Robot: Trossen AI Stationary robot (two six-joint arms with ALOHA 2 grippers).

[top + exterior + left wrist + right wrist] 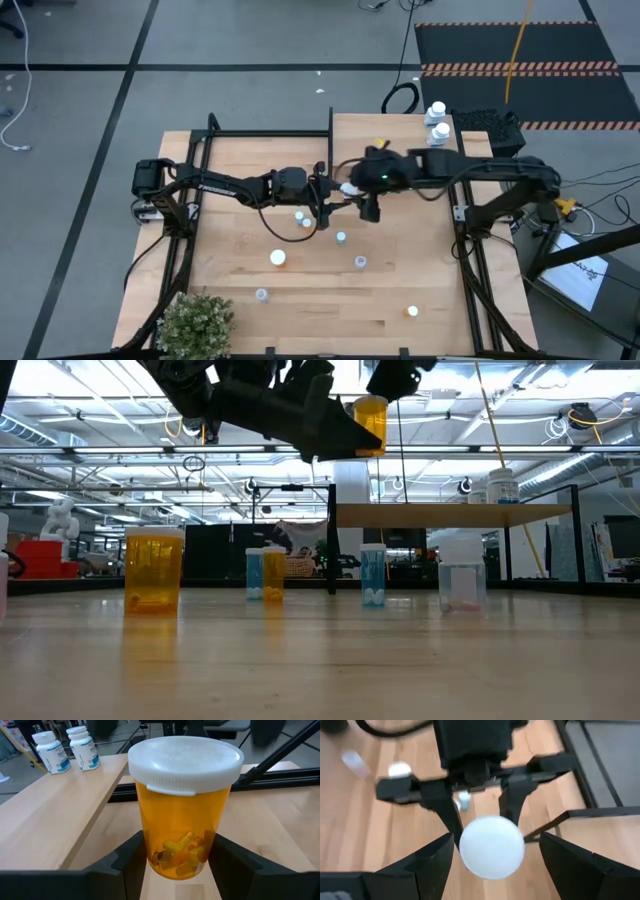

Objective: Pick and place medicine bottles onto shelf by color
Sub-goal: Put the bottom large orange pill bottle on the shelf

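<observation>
Nearest, several medicine bottles [278, 258] are still left standing loose on the bench [400, 280], orange and pale blue mixed. Farther in, an orange bottle [182, 815] is held aloft, clenched in the left pincer [177, 862], while the right pincer [492, 855] is spread wide around its white cap, ungripped. Farthest, only two white bottles [438, 120] are seen on the shelf [400, 135]; most sorting seemingly remains.

No lettering can be read: the labels on the two white bottles [67, 747] are too small.
</observation>
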